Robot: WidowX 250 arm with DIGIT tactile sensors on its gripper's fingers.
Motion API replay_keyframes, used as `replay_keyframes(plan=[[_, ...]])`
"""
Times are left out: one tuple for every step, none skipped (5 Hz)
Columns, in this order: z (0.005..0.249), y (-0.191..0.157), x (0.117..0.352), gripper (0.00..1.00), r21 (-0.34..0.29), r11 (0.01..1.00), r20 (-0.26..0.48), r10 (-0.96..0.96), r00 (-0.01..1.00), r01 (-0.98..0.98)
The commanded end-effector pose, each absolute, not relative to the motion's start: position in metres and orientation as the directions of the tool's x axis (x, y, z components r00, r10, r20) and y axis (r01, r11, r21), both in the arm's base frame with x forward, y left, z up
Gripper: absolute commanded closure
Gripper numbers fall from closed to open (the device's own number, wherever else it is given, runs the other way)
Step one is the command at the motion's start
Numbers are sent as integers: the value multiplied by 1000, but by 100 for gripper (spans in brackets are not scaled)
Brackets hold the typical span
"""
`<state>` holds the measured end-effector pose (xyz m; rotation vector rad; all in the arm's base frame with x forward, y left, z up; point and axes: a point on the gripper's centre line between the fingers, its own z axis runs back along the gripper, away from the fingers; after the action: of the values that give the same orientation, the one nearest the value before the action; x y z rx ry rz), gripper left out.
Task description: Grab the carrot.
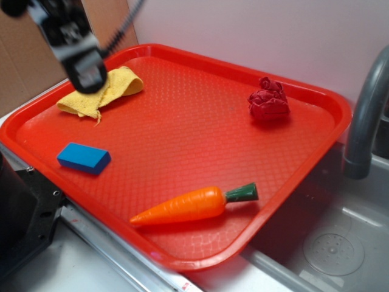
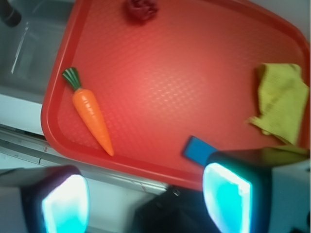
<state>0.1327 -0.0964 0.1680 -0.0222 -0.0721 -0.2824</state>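
Hovering above the tray's (image 1: 200,58) edge near the blue block, the tool (image 1: 85,67) sits well apart from the carrot (image 1: 194,205), which lies near the tray's front rim. From the wrist, its fingers (image 2: 65,204) stand spread and empty; the glossy, tapered carrot (image 2: 91,116) could squirt sideways if pinched off-centre.

Motion-blurred gripper (image 1: 85,67) covering part of the yellow cloth (image 1: 118,85); blue block (image 2: 197,150) half hidden behind glowing, out-of-focus jaws.
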Motion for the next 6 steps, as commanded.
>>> replay_keyframes(plan=[[124, -130, 143, 0, -27, 941, 120, -332, 936, 337], [101, -137, 147, 0, -14, 934, 139, -352, 926, 357], [77, -137, 152, 0, -26, 922, 113, -382, 917, 387], [56, -142, 158, 0, -88, 859, 139, -491, 860, 504], [40, -143, 163, 0, -136, 821, 131, -540, 831, 555], [31, -149, 163, 0, -134, 791, 131, -583, 802, 597]])
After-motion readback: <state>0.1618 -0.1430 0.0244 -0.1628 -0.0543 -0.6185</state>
